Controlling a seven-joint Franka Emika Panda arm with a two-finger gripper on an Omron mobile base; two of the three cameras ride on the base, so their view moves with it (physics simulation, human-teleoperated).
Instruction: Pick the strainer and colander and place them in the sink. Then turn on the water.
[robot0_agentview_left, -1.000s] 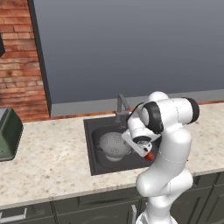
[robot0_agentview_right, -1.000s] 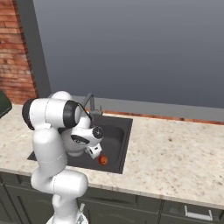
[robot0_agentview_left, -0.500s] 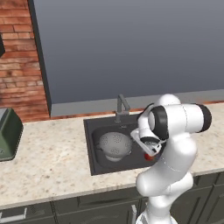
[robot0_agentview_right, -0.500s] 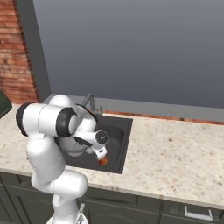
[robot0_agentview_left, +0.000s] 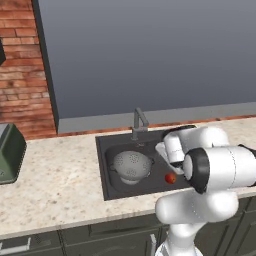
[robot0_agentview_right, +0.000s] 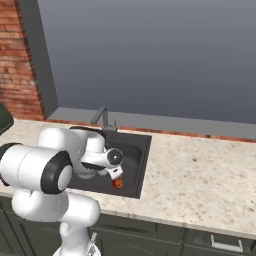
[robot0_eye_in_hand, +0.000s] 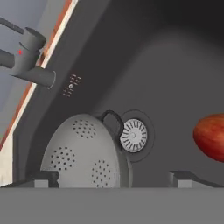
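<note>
The colander (robot0_agentview_left: 131, 166) lies in the sink (robot0_agentview_left: 107, 150), a grey perforated bowl tipped over with its holes facing up. In the hand view the colander (robot0_eye_in_hand: 85, 155) has a dark handle beside the round drain (robot0_eye_in_hand: 134, 135). My gripper (robot0_eye_in_hand: 113, 179) hangs open over the sink floor right of the colander, holding nothing. The hand sits over the right half of the sink (robot0_agentview_right: 137, 150). The faucet (robot0_agentview_left: 139, 122) stands at the rear edge, and no water runs from it. The strainer is in view.
A red round fruit (robot0_agentview_left: 170, 177) rests on the sink floor right of the colander, also seen as the fruit (robot0_eye_in_hand: 212, 135) in the hand view. A green appliance (robot0_agentview_left: 9, 152) stands on the counter at far left. Speckled counter (robot0_agentview_right: 200, 170) stretches to the right.
The hand has drawn back to the right from the colander, which stays in the basin. The jaws have spread a little wider.
</note>
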